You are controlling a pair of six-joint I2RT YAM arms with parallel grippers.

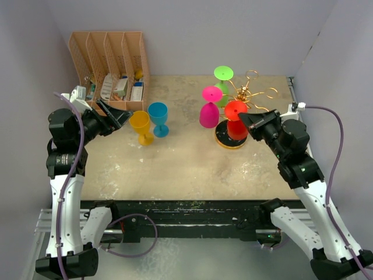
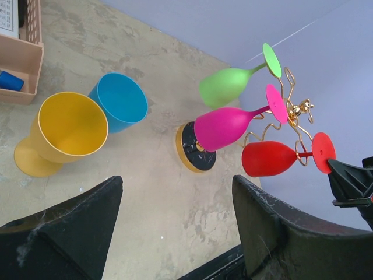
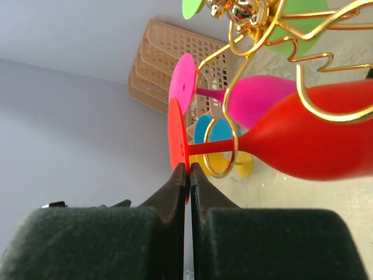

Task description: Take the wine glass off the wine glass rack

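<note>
Right claw (image 3: 187,170) clamps foot rim of red wine glass (image 3: 303,153) on gold rack (image 3: 241,11); left claw (image 2: 175,195) gapes.

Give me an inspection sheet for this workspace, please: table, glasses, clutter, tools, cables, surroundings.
Surface: table, beige, scuffed with pale marks.
Job's things: wine glass rack holds the red glass, pink glass and green glass, all hanging bowl-down.
Clutter: yellow glass and blue glass upright beside a tan organizer with small items in it.
Tools: right tool shut on the red glass's foot rim; left tool open, empty.
Cables: purple cable along each arm, one looped by the bases.
Surroundings: plain pale walls on three sides.
</note>
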